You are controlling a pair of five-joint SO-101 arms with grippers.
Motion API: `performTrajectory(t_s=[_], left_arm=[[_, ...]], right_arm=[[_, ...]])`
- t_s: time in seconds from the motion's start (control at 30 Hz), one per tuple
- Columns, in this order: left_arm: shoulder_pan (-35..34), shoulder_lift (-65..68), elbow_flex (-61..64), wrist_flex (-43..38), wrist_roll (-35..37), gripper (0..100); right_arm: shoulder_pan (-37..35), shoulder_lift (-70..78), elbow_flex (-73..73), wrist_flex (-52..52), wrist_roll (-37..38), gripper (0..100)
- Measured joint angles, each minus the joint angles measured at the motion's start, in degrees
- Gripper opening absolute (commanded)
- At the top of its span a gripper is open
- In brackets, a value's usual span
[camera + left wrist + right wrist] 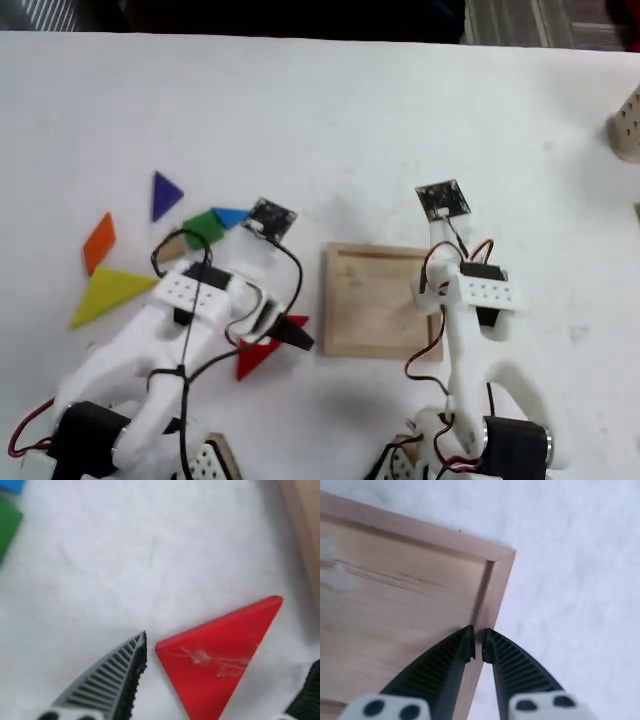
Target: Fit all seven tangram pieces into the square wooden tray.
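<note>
Just beside the wooden tray (372, 300), the left gripper (227, 655) is spread wide, with the red triangle (215, 662) lying flat on the table between its fingers. The right gripper (477, 642) is almost closed and empty, its tips over the tray's rim. The yellow triangle (105, 292) and green piece (205, 228) lie farther left.

the red plastic triangle (258, 355) lies just left of the square wooden tray's (370, 300) near corner. the yellow plastic triangle (105, 293), orange parallelogram (98, 241) and purple triangle (165, 193) lie farther left.
</note>
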Motion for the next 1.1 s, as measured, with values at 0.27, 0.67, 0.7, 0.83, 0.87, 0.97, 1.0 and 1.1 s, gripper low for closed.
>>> performTrajectory(t_s=[0.27,0.67,0.7,0.83,0.87,0.97,1.0,1.1], left_arm=[[1.76,0.00,1.49,0.62,-3.25,40],[2.37,1.76,1.49,0.26,-3.78,34],[2.90,2.20,1.23,0.44,-3.78,31],[4.48,2.99,0.70,0.53,-4.66,20],[5.10,2.81,0.70,0.53,-5.63,19],[6.77,2.02,0.44,0.62,-8.09,20],[7.12,2.11,0.18,0.62,-8.44,20],[7.56,2.11,0.09,0.62,-8.70,20]], right_arm=[[-0.09,0.00,0.00,0.00,0.00,3.9],[-0.09,0.00,0.00,0.00,0.00,3.6],[-0.09,0.00,0.00,0.00,0.00,3.6],[-0.09,0.00,0.00,0.00,0.00,3.6],[-0.09,0.00,0.00,0.00,0.00,3.6],[-0.09,0.00,0.00,0.00,0.00,3.6],[-0.09,0.00,0.00,0.00,0.00,3.6],[-0.09,0.00,0.00,0.00,0.00,3.6]])
